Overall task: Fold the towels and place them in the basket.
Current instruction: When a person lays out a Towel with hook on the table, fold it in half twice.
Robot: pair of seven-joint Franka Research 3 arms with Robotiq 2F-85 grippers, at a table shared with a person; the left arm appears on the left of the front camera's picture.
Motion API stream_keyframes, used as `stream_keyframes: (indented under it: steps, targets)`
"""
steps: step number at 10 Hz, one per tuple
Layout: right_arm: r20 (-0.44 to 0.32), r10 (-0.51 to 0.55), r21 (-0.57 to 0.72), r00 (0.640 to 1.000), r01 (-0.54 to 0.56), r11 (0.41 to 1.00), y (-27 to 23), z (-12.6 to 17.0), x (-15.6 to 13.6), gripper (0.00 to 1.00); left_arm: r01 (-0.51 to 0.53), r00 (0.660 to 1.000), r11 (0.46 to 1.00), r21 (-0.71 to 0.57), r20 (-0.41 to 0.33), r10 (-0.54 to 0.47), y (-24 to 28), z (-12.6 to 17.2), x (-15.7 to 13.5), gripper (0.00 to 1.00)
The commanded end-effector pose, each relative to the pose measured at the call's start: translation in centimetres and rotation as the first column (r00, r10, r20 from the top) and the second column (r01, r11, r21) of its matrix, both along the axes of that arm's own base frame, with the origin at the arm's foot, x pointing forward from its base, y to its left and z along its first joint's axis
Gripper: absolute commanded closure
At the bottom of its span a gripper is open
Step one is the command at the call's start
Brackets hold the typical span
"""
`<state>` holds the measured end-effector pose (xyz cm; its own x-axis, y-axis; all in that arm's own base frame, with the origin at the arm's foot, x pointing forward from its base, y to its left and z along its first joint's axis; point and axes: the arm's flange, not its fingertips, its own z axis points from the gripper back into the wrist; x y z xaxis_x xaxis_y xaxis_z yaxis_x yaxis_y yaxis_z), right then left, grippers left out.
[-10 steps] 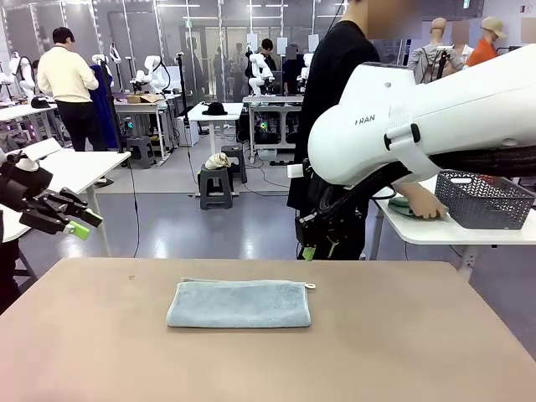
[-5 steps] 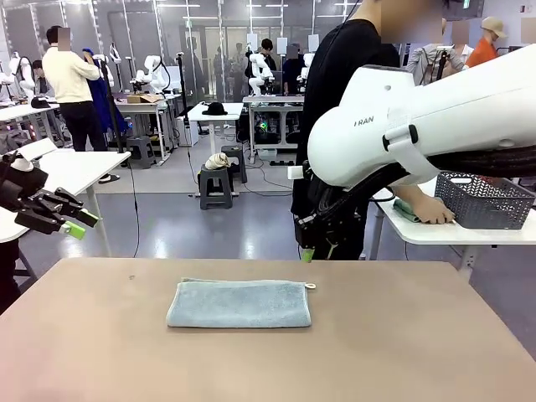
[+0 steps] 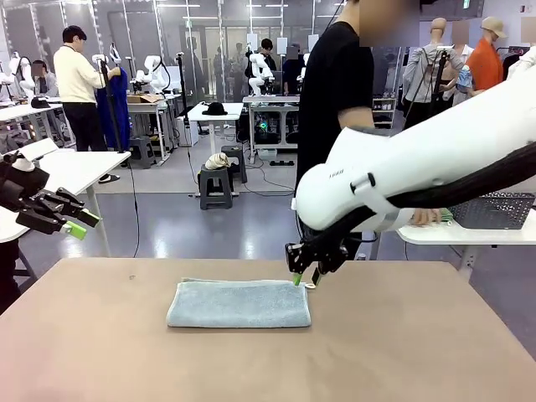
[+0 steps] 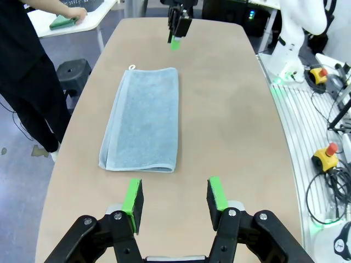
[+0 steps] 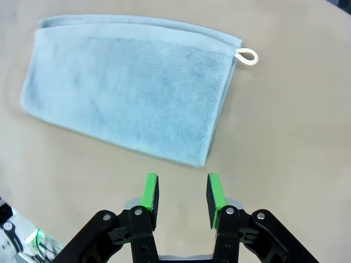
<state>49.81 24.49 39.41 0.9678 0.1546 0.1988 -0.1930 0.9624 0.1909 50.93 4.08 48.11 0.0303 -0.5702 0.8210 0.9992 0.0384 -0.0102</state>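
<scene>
Nearby, person's hand point(image 4: 74, 13) on green cloth point(image 4: 61, 22); basket point(image 3: 492, 209) beside.

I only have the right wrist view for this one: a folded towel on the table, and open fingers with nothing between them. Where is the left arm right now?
Observer: The left gripper hangs in the air off the left edge of the table, well away from the towel. Its fingers are open, with nothing between them.
Operator: Where would it go once folded?
Observer: The basket stands on a white side table at the far right, partly behind the right arm.
Operator: Anyone near it?
Observer: A person in black stands across the table, one hand resting on that side table near the basket.
</scene>
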Motion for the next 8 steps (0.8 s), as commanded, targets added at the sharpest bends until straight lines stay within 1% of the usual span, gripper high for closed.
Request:
stream_keyframes:
  steps: [1, 3, 5, 7, 8]
  targets:
    - [0.016, -0.106, -0.053, 0.994, 0.107, 0.993, 1.1, -2.0, 0.4, 0.54, 0.001, 1.0, 1.0, -0.004, 0.003, -0.001, 0.0, 0.1, -0.2, 0.39]
    - [0.031, -0.177, -0.073, 0.984, 0.179, 0.981, 1.1, -4.4, 1.2, 0.54, 0.001, 1.0, 1.0, -0.004, 0.003, -0.001, 0.0, 0.1, -0.2, 0.39]
    - [0.031, -0.241, -0.063, 0.97, 0.243, 0.968, 1.2, -6.3, 2.1, 0.54, 0.001, 1.0, 1.0, -0.004, 0.003, -0.001, 0.0, 0.1, -0.2, 0.39]
    - [0.056, -0.296, -0.057, 0.953, 0.299, 0.952, 1.6, -7.0, 2.5, 0.35, 0.001, 1.0, 1.0, -0.004, 0.003, -0.001, 0.0, 0.1, -0.2, 0.39]
    - [0.054, -0.329, -0.052, 0.943, 0.332, 0.942, 1.7, -7.2, 2.8, 0.27, 0.001, 1.0, 1.0, -0.004, 0.003, -0.001, 0.0, 0.1, -0.2, 0.39]
